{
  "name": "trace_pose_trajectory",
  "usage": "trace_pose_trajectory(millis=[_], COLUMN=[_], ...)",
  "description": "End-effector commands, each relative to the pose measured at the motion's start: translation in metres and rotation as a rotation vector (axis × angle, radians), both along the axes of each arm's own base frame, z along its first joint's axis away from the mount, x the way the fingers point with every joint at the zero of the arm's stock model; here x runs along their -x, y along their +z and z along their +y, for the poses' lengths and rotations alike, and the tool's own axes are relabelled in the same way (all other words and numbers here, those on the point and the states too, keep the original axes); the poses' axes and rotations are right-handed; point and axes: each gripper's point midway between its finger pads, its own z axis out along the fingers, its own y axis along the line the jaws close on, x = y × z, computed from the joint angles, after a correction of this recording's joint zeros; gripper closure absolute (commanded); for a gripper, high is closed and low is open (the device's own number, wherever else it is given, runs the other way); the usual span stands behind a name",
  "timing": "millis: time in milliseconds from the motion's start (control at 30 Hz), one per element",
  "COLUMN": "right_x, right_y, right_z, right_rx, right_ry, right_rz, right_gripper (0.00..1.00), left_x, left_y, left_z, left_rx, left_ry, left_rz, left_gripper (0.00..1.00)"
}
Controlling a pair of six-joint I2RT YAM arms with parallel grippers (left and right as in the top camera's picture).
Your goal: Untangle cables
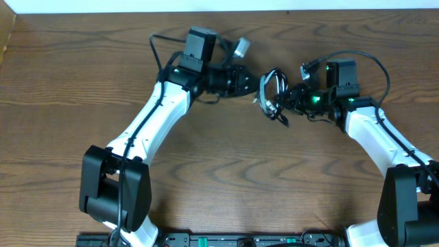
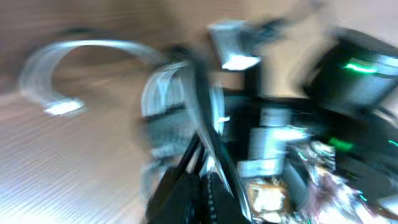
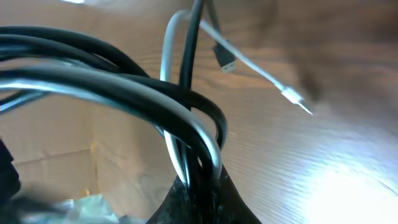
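The cables (image 1: 271, 92) hang as a small tangled bundle of black and white loops between my two grippers, above the table's far middle. My left gripper (image 1: 255, 84) meets the bundle from the left and is shut on a cable strand (image 2: 202, 124); that view is blurred. My right gripper (image 1: 287, 99) holds the bundle from the right, shut on black and white cable loops (image 3: 186, 118). A white cable end (image 3: 292, 96) and a black plug (image 3: 225, 62) dangle over the wood. Another white cable loop (image 2: 81, 53) arcs at the left wrist view's left.
The brown wooden table (image 1: 226, 178) spreads below. Both white arms reach in from the near corners. Thick black arm cables loop behind each wrist. The table's far edge (image 1: 137, 12) meets a white wall close behind the grippers.
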Motion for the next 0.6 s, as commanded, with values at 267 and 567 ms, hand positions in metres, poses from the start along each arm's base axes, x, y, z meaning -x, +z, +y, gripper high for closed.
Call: trace_pose_trajectory(millis=[267, 567], right_x=[0.009, 0.019], right_y=[-0.035, -0.045], right_z=[-0.029, -0.024], right_rx=[0.236, 0.309], right_ry=[-0.084, -0.087], right_rz=[0.078, 0.112], right_gripper=[0.99, 0.99], left_x=[-0.02, -0.015], left_y=[-0.071, -0.054], left_z=[0.078, 0.032], left_rx=[-0.495, -0.366], left_ry=[0.324, 0.231], left_rz=[0.068, 0.017], left_gripper=[0.93, 0.93])
